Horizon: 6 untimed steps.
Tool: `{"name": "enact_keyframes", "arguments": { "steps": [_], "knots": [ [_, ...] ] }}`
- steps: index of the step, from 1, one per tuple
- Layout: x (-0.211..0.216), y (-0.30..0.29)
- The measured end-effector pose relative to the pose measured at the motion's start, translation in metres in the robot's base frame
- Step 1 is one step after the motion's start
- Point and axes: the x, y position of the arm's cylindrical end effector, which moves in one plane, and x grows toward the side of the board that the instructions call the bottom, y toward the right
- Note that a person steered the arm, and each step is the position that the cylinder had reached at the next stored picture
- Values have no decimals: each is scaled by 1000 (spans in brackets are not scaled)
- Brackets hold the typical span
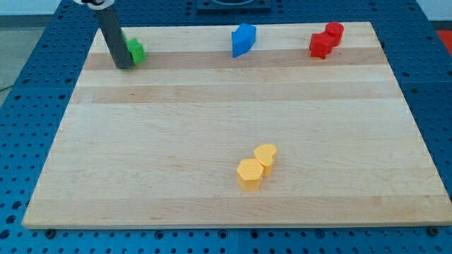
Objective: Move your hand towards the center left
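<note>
My tip [123, 65] is at the top left of the wooden board [212, 120], the dark rod rising above it. It stands right against the left side of a green block [135, 51], which the rod partly hides. A blue block [244, 39] sits at the top middle. Two red blocks [326, 39] sit touching each other at the top right. A yellow hexagon block [249, 173] and a yellow heart-shaped block [265, 154] touch each other at the lower middle.
The board lies on a blue perforated table [28, 92] that surrounds it on all sides. A dark fixture [233, 7] shows at the view's top edge behind the board.
</note>
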Motion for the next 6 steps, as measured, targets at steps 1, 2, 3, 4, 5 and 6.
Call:
{"name": "enact_keyframes", "arguments": {
  "steps": [1,2,3,4,5,6],
  "knots": [
    [0,0],
    [0,0],
    [3,0],
    [36,-8],
    [51,-82],
    [51,-87]
  ]
}}
